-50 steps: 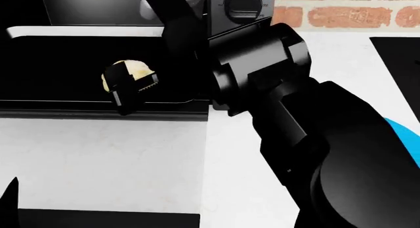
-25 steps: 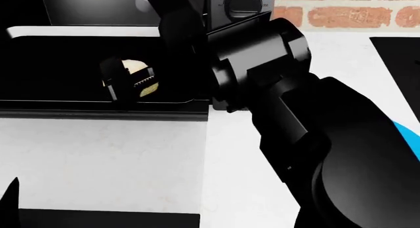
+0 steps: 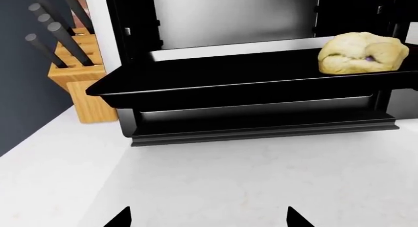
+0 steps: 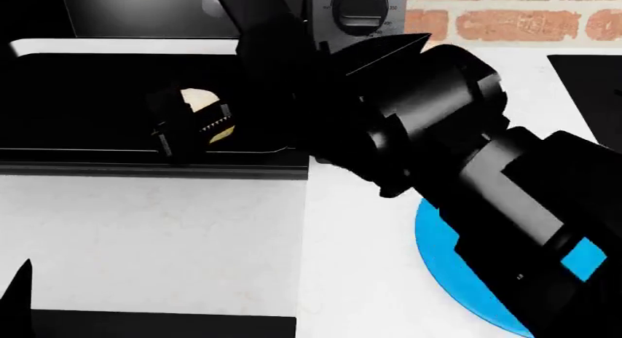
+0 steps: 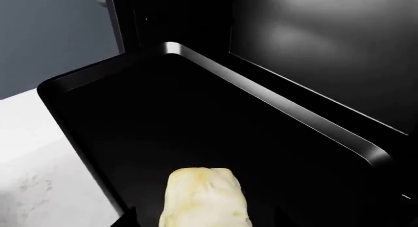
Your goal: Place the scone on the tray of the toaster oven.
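The pale-yellow scone (image 4: 201, 99) lies on the black tray (image 4: 87, 97), which is pulled out of the open toaster oven (image 4: 360, 6). My right gripper (image 4: 191, 130) reaches over the tray with its fingers spread on either side of the scone, one toothed pad showing in front of it. In the right wrist view the scone (image 5: 203, 197) rests on the tray (image 5: 163, 124) between the jaws. The left wrist view shows the scone (image 3: 362, 53) sitting on the tray (image 3: 196, 80). My left gripper (image 3: 209, 219) is open and empty, low over the white counter in front of the oven.
A wooden knife block (image 3: 75, 75) stands left of the oven. A round blue plate (image 4: 447, 265) lies on the counter under my right arm. A black stovetop (image 4: 588, 83) is at the right, before a brick wall.
The right gripper's fingers have spread apart around the scone, which now rests on the tray. The right forearm has swung, uncovering the blue plate. The left gripper has not moved.
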### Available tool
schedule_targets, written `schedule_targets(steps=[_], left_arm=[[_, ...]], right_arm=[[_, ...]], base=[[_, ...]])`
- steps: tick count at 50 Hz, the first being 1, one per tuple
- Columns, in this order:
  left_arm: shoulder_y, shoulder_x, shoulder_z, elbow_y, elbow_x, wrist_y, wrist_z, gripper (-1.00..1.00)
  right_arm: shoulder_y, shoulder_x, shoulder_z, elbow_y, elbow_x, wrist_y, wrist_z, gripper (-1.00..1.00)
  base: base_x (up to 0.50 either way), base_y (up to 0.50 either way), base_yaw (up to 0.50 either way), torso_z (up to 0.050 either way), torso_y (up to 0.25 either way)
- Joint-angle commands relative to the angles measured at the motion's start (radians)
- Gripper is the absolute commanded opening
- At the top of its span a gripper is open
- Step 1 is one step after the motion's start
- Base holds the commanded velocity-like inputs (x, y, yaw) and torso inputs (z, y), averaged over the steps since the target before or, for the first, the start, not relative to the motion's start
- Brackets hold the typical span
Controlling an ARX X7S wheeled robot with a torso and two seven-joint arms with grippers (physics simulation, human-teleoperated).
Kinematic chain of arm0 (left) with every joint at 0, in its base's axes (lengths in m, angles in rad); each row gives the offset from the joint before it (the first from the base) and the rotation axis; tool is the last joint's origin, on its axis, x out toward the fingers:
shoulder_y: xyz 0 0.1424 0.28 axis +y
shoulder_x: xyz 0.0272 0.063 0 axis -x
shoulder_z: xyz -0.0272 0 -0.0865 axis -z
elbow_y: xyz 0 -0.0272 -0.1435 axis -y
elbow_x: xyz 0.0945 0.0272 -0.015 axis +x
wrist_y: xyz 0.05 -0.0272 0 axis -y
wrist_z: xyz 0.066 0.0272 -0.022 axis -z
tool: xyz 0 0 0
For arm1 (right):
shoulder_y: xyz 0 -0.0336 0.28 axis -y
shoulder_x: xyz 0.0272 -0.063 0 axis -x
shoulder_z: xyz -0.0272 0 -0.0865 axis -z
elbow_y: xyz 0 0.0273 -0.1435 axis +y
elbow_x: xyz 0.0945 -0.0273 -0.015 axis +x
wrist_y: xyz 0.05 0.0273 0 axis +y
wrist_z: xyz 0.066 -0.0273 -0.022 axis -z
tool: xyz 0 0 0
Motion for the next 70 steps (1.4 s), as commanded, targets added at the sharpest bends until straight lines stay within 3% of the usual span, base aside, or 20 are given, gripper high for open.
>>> schedule_targets(steps=[1,13,20,36,49,64,70], left_arm=[[-0.006,-0.003,0.006,0.006,-0.004,-0.005,-0.006,1.0],[-0.017,-0.011,-0.004,0.027,-0.026,-0.027,-0.02,1.0],[-0.026,-0.018,-0.011,0.045,-0.045,-0.044,-0.028,1.0],[-0.097,-0.046,-0.06,0.119,-0.142,-0.139,-0.085,1.0],[-0.149,-0.074,-0.097,0.15,-0.221,-0.2,-0.117,1.0],[-0.325,-0.133,-0.179,0.13,-0.424,-0.341,-0.19,1.0],[-0.405,-0.16,-0.152,0.127,-0.467,-0.38,-0.211,1.0]], right_arm=[[-0.01,0.187,0.053,-0.354,0.055,-0.012,0.227,1.0],[-0.059,0.384,0.119,-0.664,0.087,-0.089,0.422,1.0],[-0.171,0.55,0.127,-0.953,-0.016,-0.206,0.598,1.0],[-0.337,0.786,0.158,-1.2,-0.094,-0.384,0.758,1.0],[-0.284,0.871,0.188,-1.223,-0.061,-0.35,0.781,1.0],[-0.204,0.965,0.229,-1.264,-0.02,-0.29,0.813,1.0],[-0.151,0.962,0.246,-1.245,0.0,-0.239,0.796,1.0]], base=[[0.0,0.0,0.0,0.0,0.0],[0.0,0.0,0.0,0.0,0.0],[0.0,0.0,0.0,0.0,0.0],[0.0,0.0,0.0,0.0,0.0],[0.0,0.0,0.0,0.0,0.0],[0.0,0.0,0.0,0.0,0.0],[0.0,0.0,0.0,0.0,0.0]])
